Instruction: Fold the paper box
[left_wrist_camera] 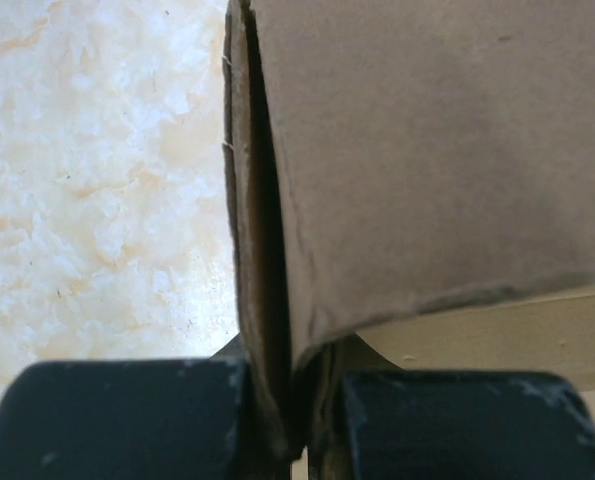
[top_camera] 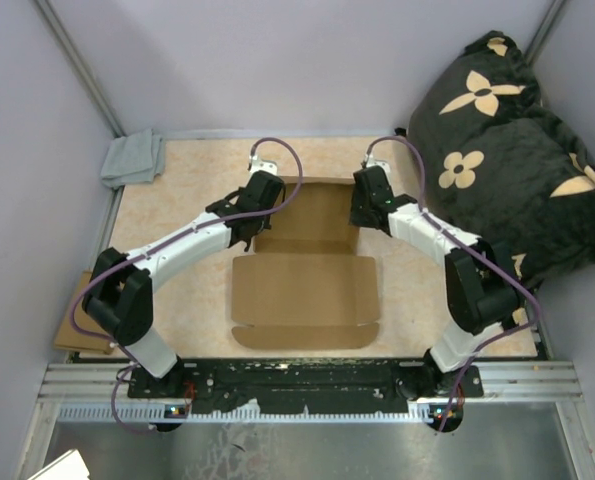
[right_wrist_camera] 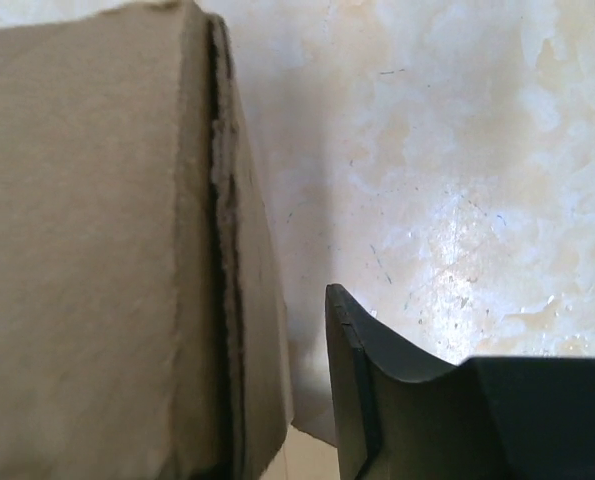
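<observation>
The paper box [top_camera: 302, 300] lies in the middle of the table, its near panel flat and its far part [top_camera: 312, 212] raised between the two grippers. My left gripper [top_camera: 249, 228] is at the box's left side. In the left wrist view its black fingers [left_wrist_camera: 127, 420] are shut on the doubled cardboard side wall [left_wrist_camera: 262, 250]. My right gripper [top_camera: 365, 215] is at the box's right side. In the right wrist view one black finger [right_wrist_camera: 397, 400] stands apart from the cardboard wall [right_wrist_camera: 97, 250], with a gap between them. The other finger is hidden behind the cardboard.
A grey cloth [top_camera: 134, 158] lies at the far left corner. A black flower-patterned pillow [top_camera: 517, 150] fills the right side. A smaller plain cardboard rectangle [top_camera: 77, 325] lies on the table at its left edge. The metal rail [top_camera: 307, 385] holds the arm bases.
</observation>
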Action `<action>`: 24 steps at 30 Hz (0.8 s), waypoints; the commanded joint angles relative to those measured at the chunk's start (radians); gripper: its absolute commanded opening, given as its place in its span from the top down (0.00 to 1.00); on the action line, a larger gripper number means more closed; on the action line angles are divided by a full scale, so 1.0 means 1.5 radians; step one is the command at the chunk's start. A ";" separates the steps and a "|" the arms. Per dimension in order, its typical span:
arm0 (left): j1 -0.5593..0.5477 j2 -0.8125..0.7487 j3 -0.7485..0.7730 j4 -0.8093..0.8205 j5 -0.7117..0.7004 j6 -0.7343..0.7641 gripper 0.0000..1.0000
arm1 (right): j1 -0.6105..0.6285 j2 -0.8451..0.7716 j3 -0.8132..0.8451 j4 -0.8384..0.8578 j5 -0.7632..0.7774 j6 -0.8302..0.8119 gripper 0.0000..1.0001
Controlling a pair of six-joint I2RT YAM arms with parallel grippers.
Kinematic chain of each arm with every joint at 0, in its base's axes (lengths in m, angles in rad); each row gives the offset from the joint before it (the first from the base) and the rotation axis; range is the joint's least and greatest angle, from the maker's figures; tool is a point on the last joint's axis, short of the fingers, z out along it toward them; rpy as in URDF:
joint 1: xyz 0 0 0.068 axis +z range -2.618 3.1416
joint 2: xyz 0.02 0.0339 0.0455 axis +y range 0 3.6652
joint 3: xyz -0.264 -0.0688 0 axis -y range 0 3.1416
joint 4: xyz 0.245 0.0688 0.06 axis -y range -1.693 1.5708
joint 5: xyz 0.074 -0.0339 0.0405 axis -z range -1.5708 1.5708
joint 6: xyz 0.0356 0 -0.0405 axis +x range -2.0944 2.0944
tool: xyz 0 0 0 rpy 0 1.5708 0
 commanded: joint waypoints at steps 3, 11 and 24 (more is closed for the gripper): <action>-0.005 -0.001 0.023 -0.032 0.016 0.001 0.85 | -0.022 -0.059 0.007 0.019 -0.053 -0.008 0.73; 0.001 -0.023 0.049 -0.060 0.060 0.001 0.48 | -0.040 -0.028 0.082 -0.062 -0.090 0.012 0.97; 0.048 -0.048 0.142 -0.154 0.090 0.001 0.49 | -0.041 0.049 0.177 -0.274 -0.311 -0.025 0.60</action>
